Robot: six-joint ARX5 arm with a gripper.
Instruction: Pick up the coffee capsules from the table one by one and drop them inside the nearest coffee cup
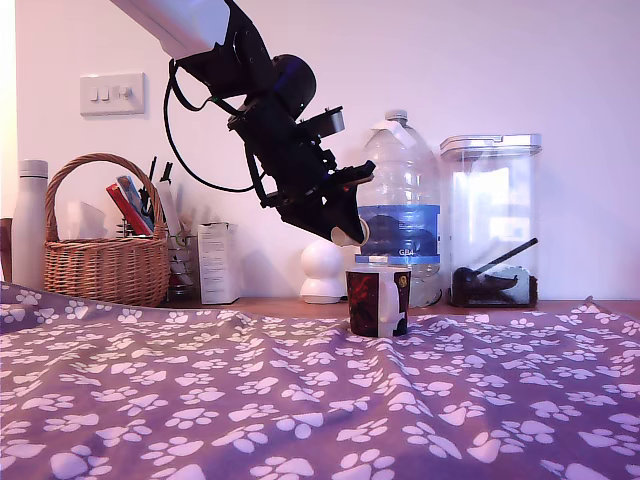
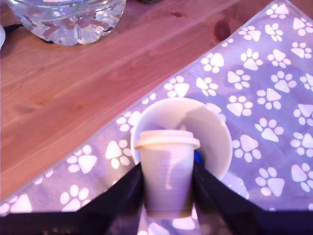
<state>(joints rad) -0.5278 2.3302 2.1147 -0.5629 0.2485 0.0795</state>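
While the gripper point(image 2: 167, 188) hangs above the coffee cup point(image 1: 378, 299), its black jaws are closed against the sides of a cream-white coffee capsule point(image 2: 167, 169), a small ribbed pod with a flanged rim. The wrist view shows the capsule over the cup's white, open mouth. The short dark cup with a red-and-black picture stands near the table's point(image 1: 200, 400) far edge, just before the wooden strip point(image 2: 73, 93).

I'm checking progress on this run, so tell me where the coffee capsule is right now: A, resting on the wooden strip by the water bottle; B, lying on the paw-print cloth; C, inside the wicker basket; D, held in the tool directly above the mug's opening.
D: the wrist view shows the tool shut on the cream coffee capsule, with the mug's white interior open right behind it.
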